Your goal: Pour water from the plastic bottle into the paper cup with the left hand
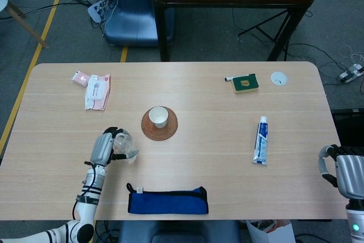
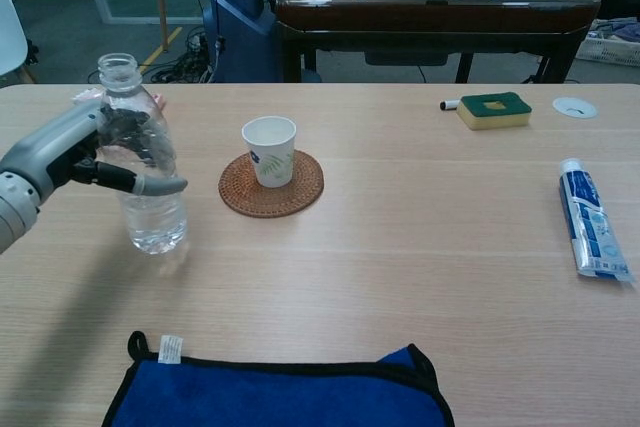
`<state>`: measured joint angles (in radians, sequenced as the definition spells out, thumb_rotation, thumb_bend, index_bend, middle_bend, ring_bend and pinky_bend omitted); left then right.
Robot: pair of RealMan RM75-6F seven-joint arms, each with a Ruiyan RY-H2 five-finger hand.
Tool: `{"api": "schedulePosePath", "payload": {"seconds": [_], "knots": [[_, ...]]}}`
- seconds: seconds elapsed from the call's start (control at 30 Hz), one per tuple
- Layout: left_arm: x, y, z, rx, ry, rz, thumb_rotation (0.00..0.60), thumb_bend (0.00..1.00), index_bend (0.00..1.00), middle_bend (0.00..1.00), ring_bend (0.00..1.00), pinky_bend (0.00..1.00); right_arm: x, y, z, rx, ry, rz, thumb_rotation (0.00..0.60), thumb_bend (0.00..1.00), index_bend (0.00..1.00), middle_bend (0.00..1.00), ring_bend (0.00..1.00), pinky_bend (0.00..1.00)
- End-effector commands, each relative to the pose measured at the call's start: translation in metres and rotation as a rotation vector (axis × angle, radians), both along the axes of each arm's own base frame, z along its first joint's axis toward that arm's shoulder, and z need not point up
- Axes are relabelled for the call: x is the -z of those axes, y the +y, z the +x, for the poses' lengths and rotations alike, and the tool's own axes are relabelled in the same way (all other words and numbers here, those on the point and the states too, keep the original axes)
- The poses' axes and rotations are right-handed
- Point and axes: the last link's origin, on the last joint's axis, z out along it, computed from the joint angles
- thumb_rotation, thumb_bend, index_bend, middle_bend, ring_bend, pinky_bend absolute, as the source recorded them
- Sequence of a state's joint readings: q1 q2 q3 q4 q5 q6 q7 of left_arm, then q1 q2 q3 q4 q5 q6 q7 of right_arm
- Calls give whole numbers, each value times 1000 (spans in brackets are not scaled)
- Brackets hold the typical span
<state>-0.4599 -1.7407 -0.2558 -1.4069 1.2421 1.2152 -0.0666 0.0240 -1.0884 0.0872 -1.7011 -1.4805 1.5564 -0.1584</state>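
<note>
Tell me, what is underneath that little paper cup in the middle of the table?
The paper cup stands on a round woven coaster, which lies flat on the table. The coaster's rim shows all round the cup; the patch right under the cup's base is covered.

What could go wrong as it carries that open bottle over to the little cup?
The plastic bottle has no cap, so tilting early in the left hand could spill water on the table. The paper cup is small and light on its woven coaster; a knock might tip it.
</note>
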Motion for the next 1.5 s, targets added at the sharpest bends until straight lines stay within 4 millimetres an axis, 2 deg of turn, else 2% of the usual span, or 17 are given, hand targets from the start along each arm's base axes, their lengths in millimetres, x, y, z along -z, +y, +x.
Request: {"api": "schedulePosePath", "payload": {"seconds": [0.03,0.37,0.63,0.97,1.5], "knots": [[-7,10,15,62,88,39,600,72,667,756,395,161,0,0,0,1,0,1,600,462,562,515,474,464],[-13,36,41,104,370,122,600,81,697,797,415,167,-1,0,-1,4,-4,-1,600,462,562,515,473,465],[-3,43,57,88,576,86,600,118,703,813,422,173,-2,0,-1,10,-8,2,600,462,562,515,473,465],[9,51,66,65,819,73,600,135,706,819,428,174,-3,1,0,4,-15,5,600,462,562,515,474,465],[10,76,77,-41,969,74,600,143,707,825,431,178,-3,1,-1,9,-23,11,600,461,562,515,474,465]]}}
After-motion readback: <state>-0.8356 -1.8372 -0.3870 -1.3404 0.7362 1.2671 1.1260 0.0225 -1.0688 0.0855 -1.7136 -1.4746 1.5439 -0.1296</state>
